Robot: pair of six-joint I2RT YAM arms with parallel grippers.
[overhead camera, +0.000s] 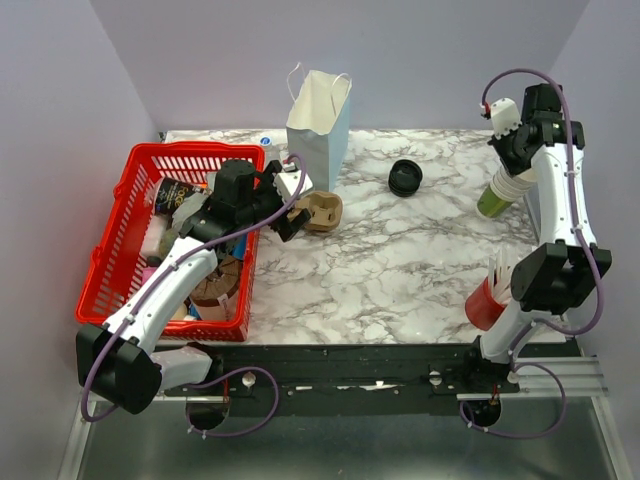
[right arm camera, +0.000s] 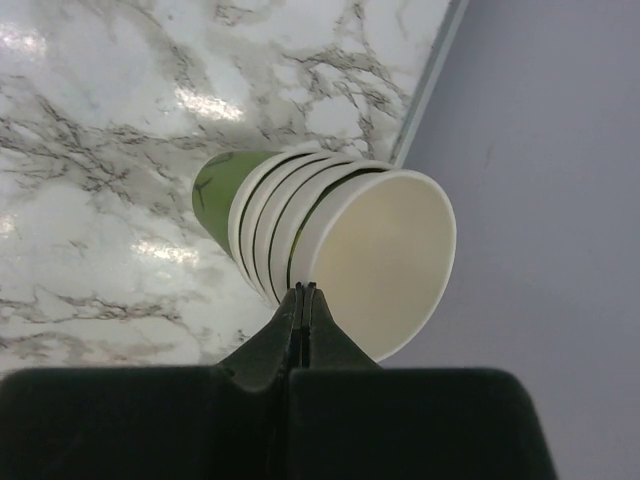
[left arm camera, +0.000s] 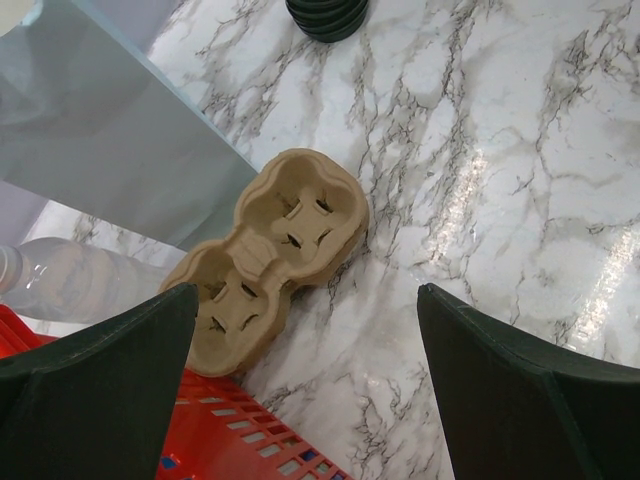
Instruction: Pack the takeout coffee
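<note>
The takeout coffee does not show as a lidded cup in any view. My left gripper [overhead camera: 285, 203] hangs open over the table by the basket's right wall; in the left wrist view it [left arm camera: 307, 290] has the basket's red wall and marble between its fingers, and a brown pulp cup carrier [left arm camera: 280, 265] lies just beyond them. At the back right my right gripper [overhead camera: 512, 160] is shut. Its tips [right arm camera: 308, 288] sit at the white rim of the top cup of a tilted stack of green cups [right arm camera: 300, 230]. Whether the tips pinch that rim I cannot tell.
A red basket [overhead camera: 130, 200] full of items stands on the left. A white paper bag [overhead camera: 318, 125] stands open at the back, with the carrier [overhead camera: 322, 212] in front of it. Black lids [overhead camera: 405, 178] lie mid-table. A red cup of white sticks [overhead camera: 490, 295] stands by the right arm.
</note>
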